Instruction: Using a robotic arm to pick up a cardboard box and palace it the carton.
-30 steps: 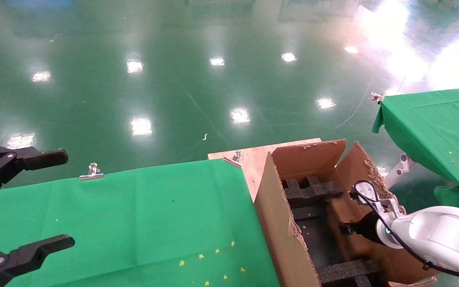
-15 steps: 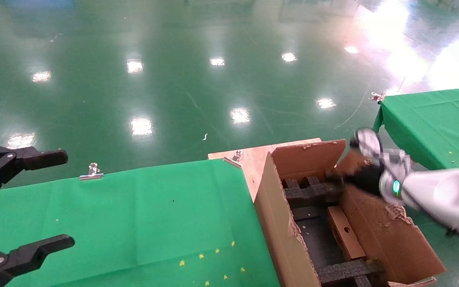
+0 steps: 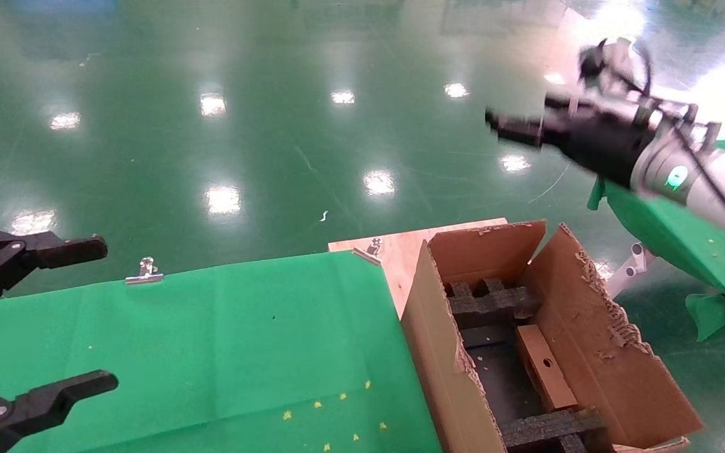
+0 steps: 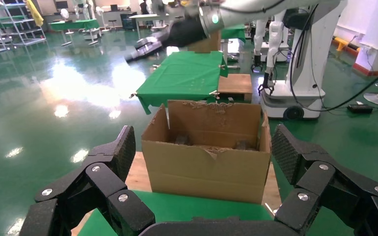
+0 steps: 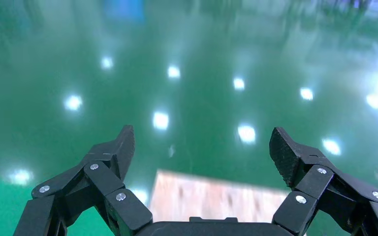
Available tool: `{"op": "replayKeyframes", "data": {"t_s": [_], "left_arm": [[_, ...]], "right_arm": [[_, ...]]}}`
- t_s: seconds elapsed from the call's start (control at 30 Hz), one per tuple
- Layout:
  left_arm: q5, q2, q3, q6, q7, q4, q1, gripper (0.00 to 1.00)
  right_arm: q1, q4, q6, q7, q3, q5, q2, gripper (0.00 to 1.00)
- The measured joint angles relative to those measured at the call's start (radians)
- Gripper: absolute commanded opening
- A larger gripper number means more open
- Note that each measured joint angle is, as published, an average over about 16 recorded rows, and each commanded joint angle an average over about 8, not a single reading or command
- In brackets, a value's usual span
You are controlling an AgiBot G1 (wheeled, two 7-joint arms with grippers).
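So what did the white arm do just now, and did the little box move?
The right gripper rose out of the carton and swung up and away, open and empty. It let go of the box, which now lies inside between the foam pieces. The left gripper stayed open over the green table.

Bright overhead lamps glare off glossy floor (image 3: 224, 145); right claw (image 3: 510, 126) motion-blurred; right wrist view soft.

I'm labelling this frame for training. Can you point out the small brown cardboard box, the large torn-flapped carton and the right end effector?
small flat brown cardboard box (image 3: 545, 368), head view, its holed face.
large brown torn-flapped carton (image 3: 439, 352), head view, left outer wall.
right end effector (image 5: 202, 156), right wrist view, midway between fingertips.
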Motion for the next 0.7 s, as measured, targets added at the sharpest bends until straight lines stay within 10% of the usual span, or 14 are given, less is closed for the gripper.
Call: {"op": "replayKeyframes", "data": {"t_s": [0.3, 0.7], "left_arm": [[0.0, 0.0, 0.0, 0.0, 0.0, 0.0, 0.0, 1.0], [0.0, 0.0, 0.0, 0.0, 0.0, 0.0, 0.0, 1.0]], "right_arm": [[0.023, 0.001, 0.041, -0.034, -0.004, 0.036, 0.008, 1.0], [-0.054, -0.01, -0.113, -0.196, 0.122, 0.156, -0.021, 1.0]]}}
